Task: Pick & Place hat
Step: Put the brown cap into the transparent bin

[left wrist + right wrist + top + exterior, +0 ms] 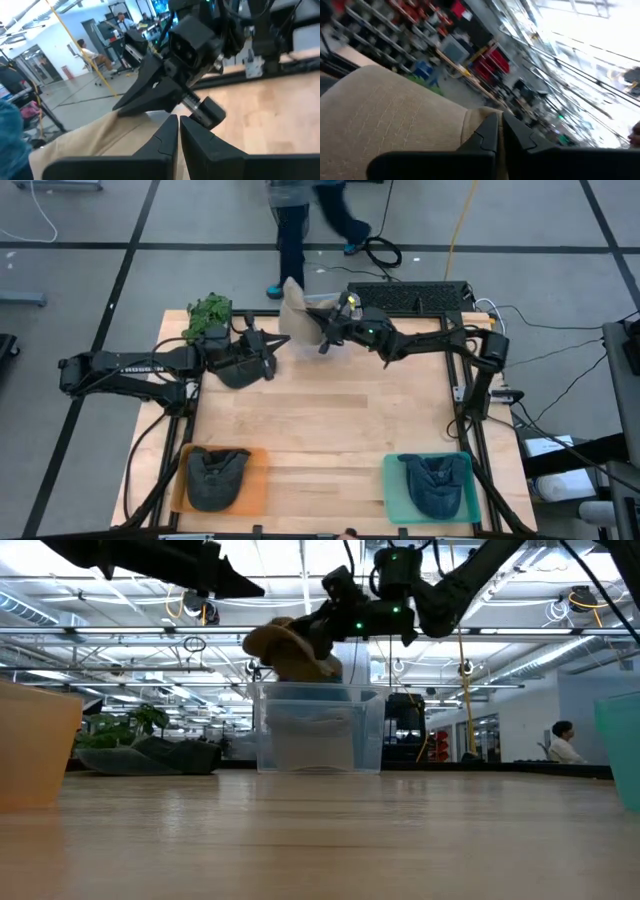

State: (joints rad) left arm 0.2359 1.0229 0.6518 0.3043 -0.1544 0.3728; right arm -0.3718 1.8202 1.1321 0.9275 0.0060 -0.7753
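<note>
Tan hat held aloft at the far tabletop edge

The right tool (pixel 325 340) is clamped on the tan hat (pixel 296 315) above the clear bin (pixel 318 727); the left tool (pixel 272 350), closed and empty, hovers beside. The hat looks soft, light and floppy; gripping its brim is advised.

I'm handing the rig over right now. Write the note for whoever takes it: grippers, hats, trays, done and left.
Right gripper: shut on the tan hat, holding it in the air over the clear bin at the table's far edge.
Left gripper: shut, empty, close beside the tan hat.
Done: one dark hat lies in the orange tray, another dark hat in the green tray.
Left: the tan hat is not yet set down; carry it to its place and release.
</note>
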